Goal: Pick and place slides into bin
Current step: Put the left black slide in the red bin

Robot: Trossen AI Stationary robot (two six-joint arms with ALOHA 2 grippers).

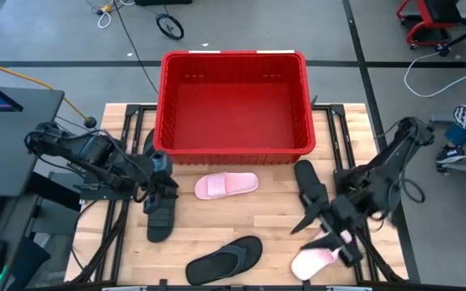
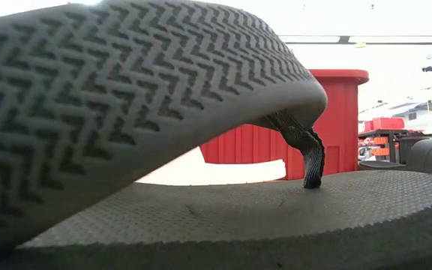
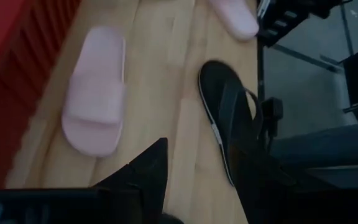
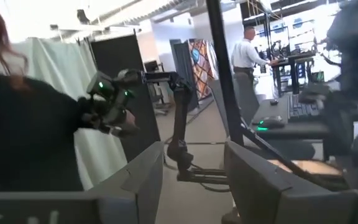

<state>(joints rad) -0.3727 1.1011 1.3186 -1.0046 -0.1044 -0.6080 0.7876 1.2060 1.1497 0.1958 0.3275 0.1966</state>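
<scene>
The red bin [image 1: 235, 101] stands at the table's far middle. One pale pink slide [image 1: 226, 184] lies just in front of it and also shows in the left wrist view [image 3: 95, 93]. A black thong flip-flop [image 1: 225, 259] lies at the near edge and fills the low view [image 2: 163, 150]. My left gripper [image 1: 160, 190] is open above the far end of a black slide [image 1: 160, 220], with bare wood between its fingers [image 3: 148, 177]. My right gripper [image 1: 324, 230] is open and empty [image 4: 194, 180], lying level over the second pink slide [image 1: 315, 260]. Another black slide [image 1: 310, 184] lies beside it.
The wooden table top [image 1: 273, 234] has bare room between the slides. Black frame rails [image 1: 128, 129] run along both sides of the bin. A person [image 4: 17, 124] stands beyond the table, among desks and other arms in the room.
</scene>
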